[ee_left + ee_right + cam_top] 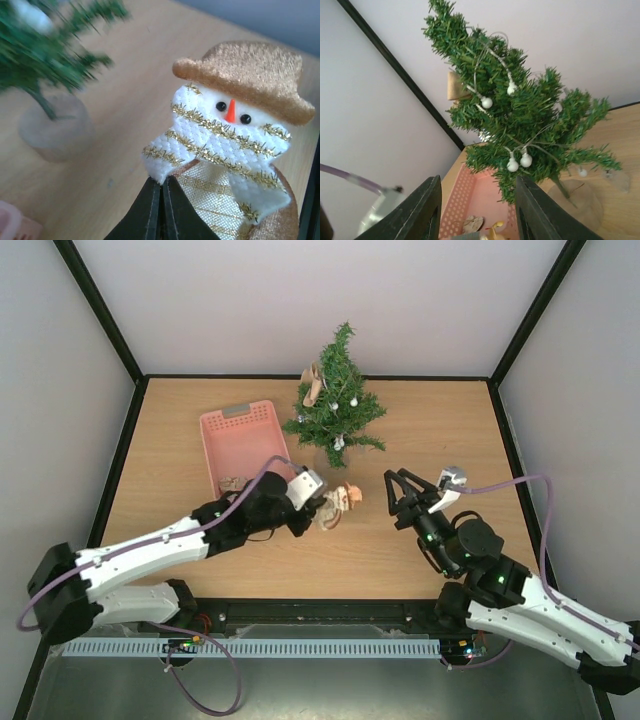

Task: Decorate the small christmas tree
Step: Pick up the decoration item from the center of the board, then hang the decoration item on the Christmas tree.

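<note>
The small christmas tree (pixel 335 405) stands at the back middle of the table on a pale pot, strung with white balls and a tan ornament (pixel 313 385). In the left wrist view the tree (pixel 45 55) is blurred at the upper left. A snowman ornament (pixel 342 502) with a gold hat and a gold-striped white scarf is held up in front of the tree. My left gripper (pixel 318 505) is shut, its tips (pixel 162 182) pinching the lower edge of the snowman (pixel 225 130). My right gripper (pixel 398 476) hovers open to the right and faces the tree (pixel 520 115), with nothing between its fingers (pixel 427 210).
A pink perforated basket (pixel 240 435) sits left of the tree with a few ornaments (pixel 233 483) at its near end. The right wrist view shows the basket (pixel 480 200) below the tree's branches. White walls with black corner posts enclose the table.
</note>
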`<state>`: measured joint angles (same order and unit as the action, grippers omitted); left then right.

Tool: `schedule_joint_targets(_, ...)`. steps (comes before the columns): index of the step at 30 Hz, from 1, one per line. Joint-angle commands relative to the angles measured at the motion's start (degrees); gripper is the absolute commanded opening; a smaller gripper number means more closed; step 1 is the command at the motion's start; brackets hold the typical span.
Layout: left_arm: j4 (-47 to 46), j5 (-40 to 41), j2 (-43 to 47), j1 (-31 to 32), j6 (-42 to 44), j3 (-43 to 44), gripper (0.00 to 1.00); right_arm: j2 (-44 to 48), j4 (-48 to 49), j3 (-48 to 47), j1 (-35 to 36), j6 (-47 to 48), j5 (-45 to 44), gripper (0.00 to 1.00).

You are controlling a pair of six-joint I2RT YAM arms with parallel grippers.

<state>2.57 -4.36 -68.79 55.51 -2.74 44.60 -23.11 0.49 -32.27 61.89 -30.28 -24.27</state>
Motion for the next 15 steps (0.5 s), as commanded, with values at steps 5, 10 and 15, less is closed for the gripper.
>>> schedule_joint_targets(5, -6.7, 14.1, 11.3, -1.0, -10.0, 1.2, 0.02, -4.2, 15.4, 4.8, 0.2, -10.0, 8.1, 0.40)
schedule_joint_targets(10, -8.8, 15.7, 12.8, -1.1, -11.9, 2.6, 0.02, -11.4, 26.4, 5.6, 0.2, -13.9, 16.1, 0.44)
schedule_joint_targets(15, -9.4, 16.1, 12.8, -1.0, -12.2, 2.9, 0.02, -20.2, 30.1, 1.4, 0.2, -14.3, 20.2, 0.49)
